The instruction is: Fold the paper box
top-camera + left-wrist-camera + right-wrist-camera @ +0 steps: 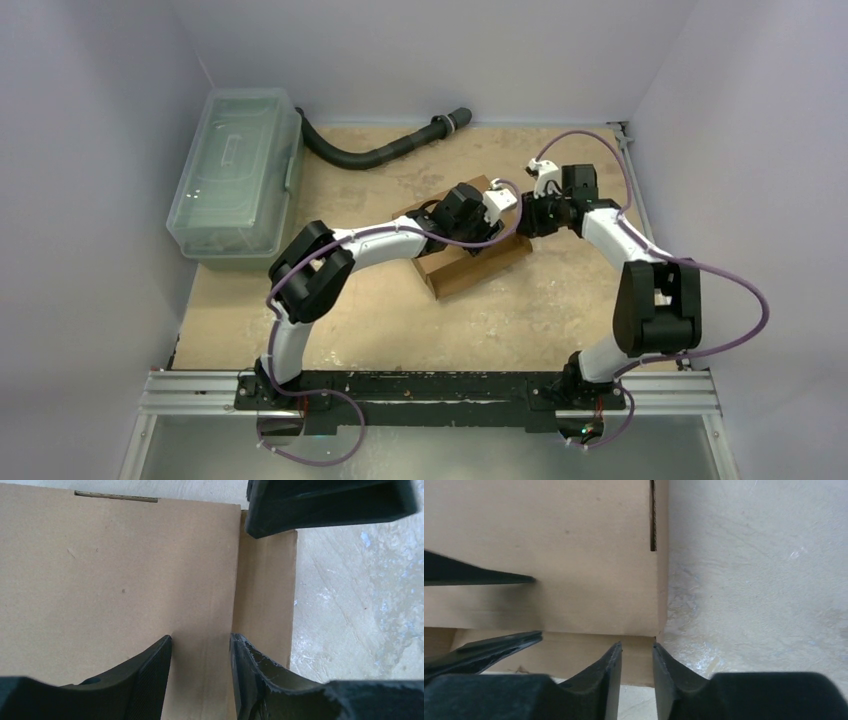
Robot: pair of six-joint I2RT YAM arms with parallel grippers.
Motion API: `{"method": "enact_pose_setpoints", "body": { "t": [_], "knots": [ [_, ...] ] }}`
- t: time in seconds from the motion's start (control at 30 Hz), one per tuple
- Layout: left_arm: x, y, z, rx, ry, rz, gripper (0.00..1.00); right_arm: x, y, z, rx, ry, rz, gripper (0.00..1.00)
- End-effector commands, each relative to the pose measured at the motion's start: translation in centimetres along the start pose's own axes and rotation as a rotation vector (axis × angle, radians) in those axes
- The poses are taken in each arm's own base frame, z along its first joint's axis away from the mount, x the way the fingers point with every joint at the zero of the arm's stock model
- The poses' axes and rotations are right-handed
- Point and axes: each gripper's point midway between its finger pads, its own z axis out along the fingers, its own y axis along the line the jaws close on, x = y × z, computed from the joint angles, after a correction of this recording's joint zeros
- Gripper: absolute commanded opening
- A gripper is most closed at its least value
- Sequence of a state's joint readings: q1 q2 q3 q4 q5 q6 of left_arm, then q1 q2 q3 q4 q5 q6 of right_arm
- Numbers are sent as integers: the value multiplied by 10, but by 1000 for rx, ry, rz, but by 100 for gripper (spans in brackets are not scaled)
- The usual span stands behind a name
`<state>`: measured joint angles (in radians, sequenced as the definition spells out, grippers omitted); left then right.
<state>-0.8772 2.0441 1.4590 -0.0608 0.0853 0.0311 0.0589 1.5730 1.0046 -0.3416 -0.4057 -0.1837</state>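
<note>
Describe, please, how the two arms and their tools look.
Both the left arm and the right arm have white links, bulky black joint housings and a loose purple cable. The left tool and right tool are black, with two tapering fingers.

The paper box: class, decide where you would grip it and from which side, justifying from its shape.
Grip the narrow side flap of the paper box, coming in from the bare table side. It juts past the main panel as a thin strip with a free outer edge, which looks easiest to pinch.
</note>
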Motion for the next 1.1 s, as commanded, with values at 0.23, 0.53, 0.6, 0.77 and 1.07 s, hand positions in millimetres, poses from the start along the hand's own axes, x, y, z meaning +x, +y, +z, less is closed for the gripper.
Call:
{"method": "enact_pose_setpoints", "body": {
  "t": [0.23,0.53,0.6,0.77,1.07],
  "knots": [
    [35,-4,8,56,105,-139,46,-19,24,-79,-114,-172,-400,34],
    [40,-11,12,101,122,-153,46,88,29,-68,-341,-21,-1482,0],
    [40,-12,12,107,124,-157,46,108,31,-58,-484,11,-1580,0],
    [43,-15,11,116,134,-156,46,94,25,-29,-353,-78,-1580,0],
    [46,-18,13,141,144,-150,45,70,2,4,-97,-83,-1640,0]
  ]
}}
